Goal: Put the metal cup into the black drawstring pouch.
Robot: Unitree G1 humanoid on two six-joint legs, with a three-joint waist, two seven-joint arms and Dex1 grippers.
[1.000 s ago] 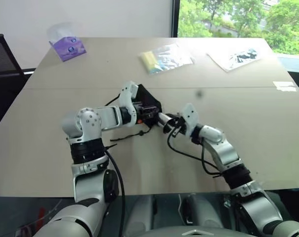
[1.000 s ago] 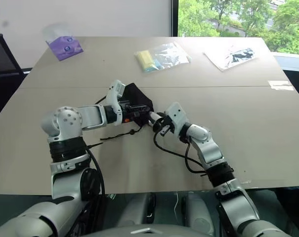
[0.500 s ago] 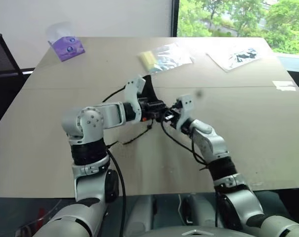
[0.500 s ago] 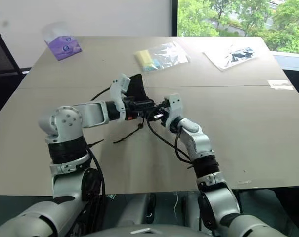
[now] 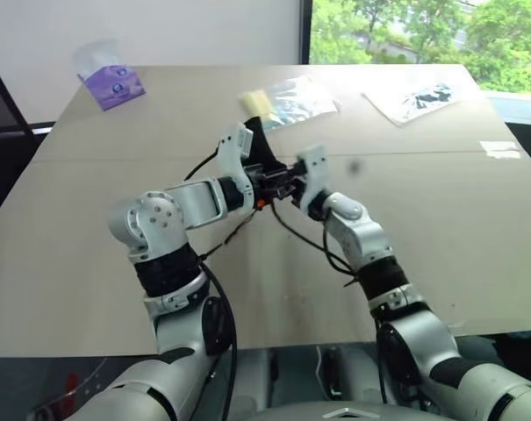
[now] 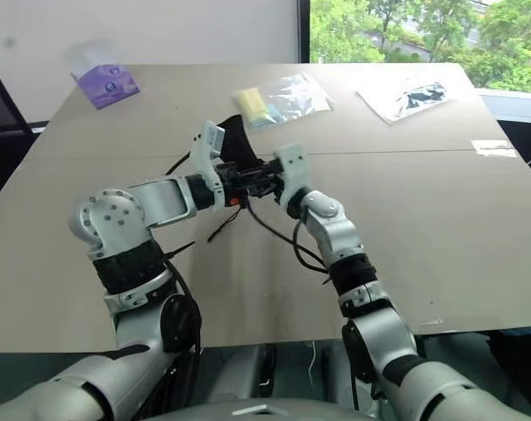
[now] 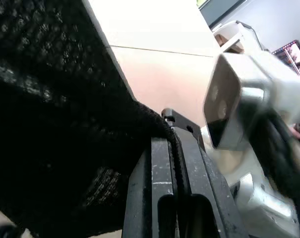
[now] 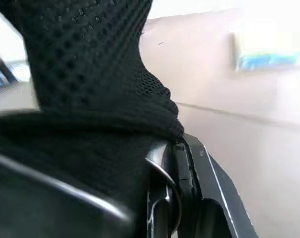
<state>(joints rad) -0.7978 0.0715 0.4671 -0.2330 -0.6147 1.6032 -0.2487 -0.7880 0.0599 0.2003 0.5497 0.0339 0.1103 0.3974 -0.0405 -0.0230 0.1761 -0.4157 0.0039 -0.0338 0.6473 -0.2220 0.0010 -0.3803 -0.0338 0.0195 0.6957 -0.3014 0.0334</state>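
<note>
black drawstring pouch [image 8: 90, 74], mesh-textured, matte, soft

The black drawstring pouch [image 8: 90, 74] is matt, coarse mesh-weave cloth.

A broad, pale beige tabletop [image 5: 476, 246] is seen across most of the room, divided by a thin seam that runs from side to side at about mid-depth. Behind it, on the left, a plain white wall [image 5: 160, 31] is found. On the right, a window [image 5: 423, 31] is set beyond a dark vertical frame [image 5: 305, 32], and sunlit green trees are seen through it. The far right part of the tabletop is brightened by daylight from that window. At the left edge, part of a black chair [image 5: 2, 110] is seen beside the tabletop. Below the near edge, a dark floor is glimpsed, though little of it can be made out.
</note>
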